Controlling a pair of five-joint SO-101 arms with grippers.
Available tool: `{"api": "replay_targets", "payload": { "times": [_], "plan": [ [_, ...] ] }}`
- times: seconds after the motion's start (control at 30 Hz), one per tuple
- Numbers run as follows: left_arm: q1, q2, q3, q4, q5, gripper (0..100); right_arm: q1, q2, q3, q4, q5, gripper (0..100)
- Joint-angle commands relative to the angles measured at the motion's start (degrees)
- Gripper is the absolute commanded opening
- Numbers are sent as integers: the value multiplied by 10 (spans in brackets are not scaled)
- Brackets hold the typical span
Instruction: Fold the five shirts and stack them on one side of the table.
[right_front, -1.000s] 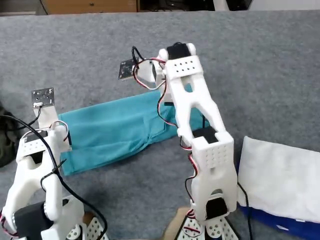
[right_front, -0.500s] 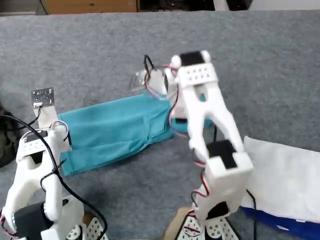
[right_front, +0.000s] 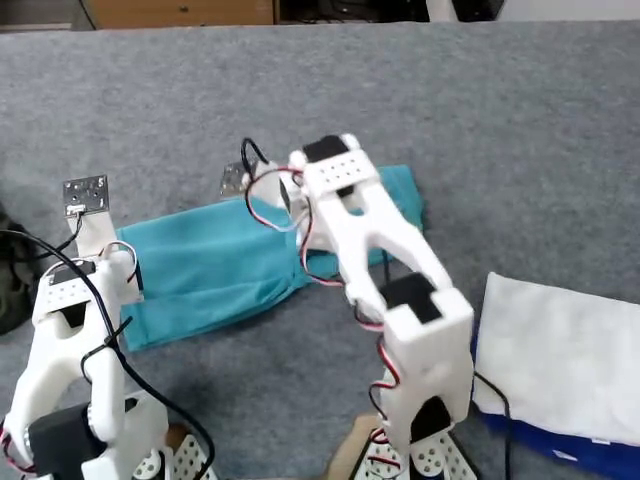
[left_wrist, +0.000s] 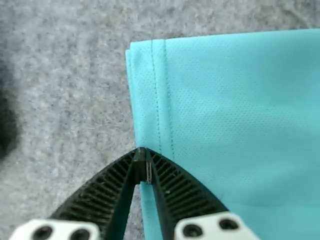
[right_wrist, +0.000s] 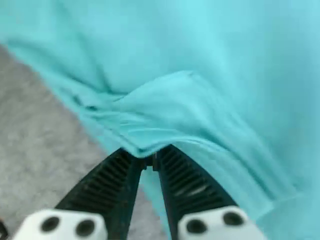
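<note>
The left end effector (left_wrist: 145, 162) is pinched shut on the hem of the teal shirt (left_wrist: 240, 110), with the left arm (right_front: 70, 340) folded low. The right end effector (right_wrist: 150, 161) is clamped on a fold of it, with the right arm (right_front: 385, 255) stretched forward.

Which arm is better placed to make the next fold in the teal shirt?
Right, probably: the right gripper pinches a raised fold of the teal shirt, while the left gripper holds its hem.

Robotics lab: grey felt table (right_front: 520, 120)
</note>
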Motion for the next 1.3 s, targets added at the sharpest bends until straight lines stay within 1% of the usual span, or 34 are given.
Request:
{"api": "replay_targets", "payload": {
  "times": [0.0,0.13,0.23,0.37,0.43,0.5,0.57,0.63,0.83,0.87,0.9,0.93,0.97,1.0,1.03,1.1,1.13,1.2,1.27],
  "plan": [
    [2,-16,-4,-9,1,19,-7,68,-144,27,-8,4],
    [2,-16,-4,-9,1,19,-15,190,-273,69,-8,4],
    [2,-16,-4,-9,1,19,-18,266,-364,124,-10,4],
    [2,-16,-4,-9,1,19,-13,286,-502,215,-32,4],
    [2,-16,-4,-9,1,19,-3,278,-567,228,-43,4],
    [2,-16,-4,-9,1,19,11,249,-603,227,-68,4],
    [3,-16,-4,-9,1,19,17,206,-596,227,-74,5],
    [12,-16,-1,-9,1,19,23,158,-559,227,-86,5],
    [11,-22,-9,-2,2,21,49,16,-385,225,-122,5],
    [6,-24,-17,13,4,22,58,-2,-356,224,-126,5],
    [-1,-24,-40,50,4,29,69,-18,-326,223,-125,5],
    [-8,-27,-83,116,5,55,80,-32,-298,222,-122,5],
    [-15,-24,-139,202,10,89,93,-43,-265,218,-120,5],
    [-31,-21,-200,280,27,119,103,-53,-229,211,-108,5],
    [-48,-14,-252,338,56,150,116,-62,-193,198,-91,5],
    [-75,8,-344,409,100,207,144,-83,-126,142,-83,5],
    [-80,22,-380,435,107,229,156,-93,-93,105,-89,5],
    [-80,54,-437,487,107,249,172,-111,-29,33,-103,5],
    [-69,93,-464,516,105,253,180,-122,29,-45,-124,5]
  ]
}}
